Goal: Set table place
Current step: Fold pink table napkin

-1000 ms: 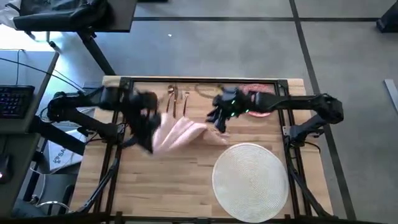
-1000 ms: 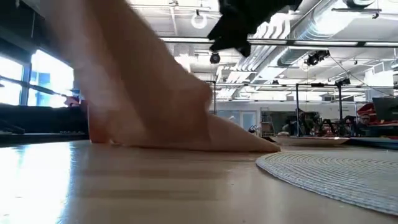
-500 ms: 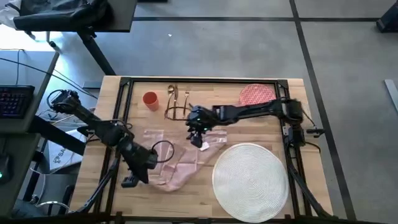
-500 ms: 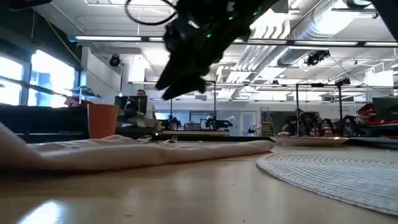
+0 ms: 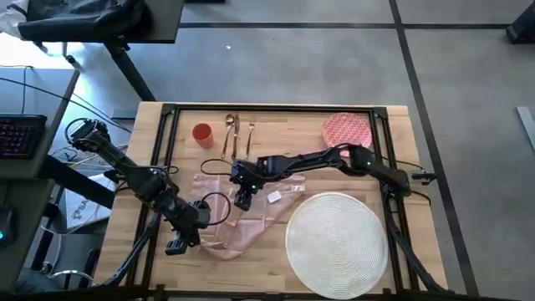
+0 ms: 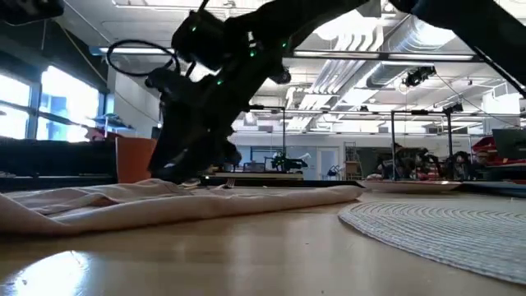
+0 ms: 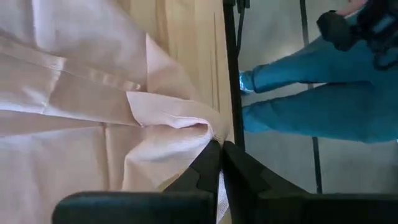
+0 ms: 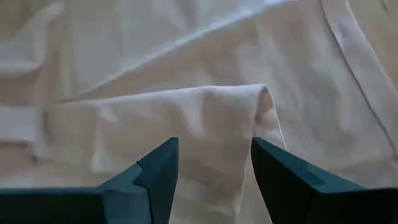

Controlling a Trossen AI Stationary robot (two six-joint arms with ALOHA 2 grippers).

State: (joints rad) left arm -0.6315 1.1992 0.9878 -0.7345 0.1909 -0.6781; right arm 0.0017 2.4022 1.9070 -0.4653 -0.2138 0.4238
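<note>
Two dark robot arms are working over a soft beige-pink cloth napkin (image 5: 238,216) that is lying spread out and wrinkled on the big light-wood table (image 5: 334,276).

The left gripper (image 5: 182,237) is sitting at the napkin's edge on the side away from the round white woven placemat (image 5: 336,232). In the left wrist view its two dark fingers (image 7: 205,167) are squeezed almost together, and a corner of the napkin (image 7: 168,118) is pinched between them, right by the table's edge.

The right gripper (image 5: 243,194) is reaching down onto the middle of the napkin, on the side toward the gold cutlery (image 5: 238,134). In the right wrist view its fingers (image 8: 158,168) are only partly open, and a raised fold of the napkin (image 8: 205,112) is sitting between them. I cannot tell if the fingers are touching the cloth.

The placemat is lying just beside the napkin. The red-patterned pink plate (image 5: 346,130) is sitting beyond the placemat, near the table's far edge. The small orange-red cup (image 5: 201,134) is standing just beside the cutlery, past the napkin.
</note>
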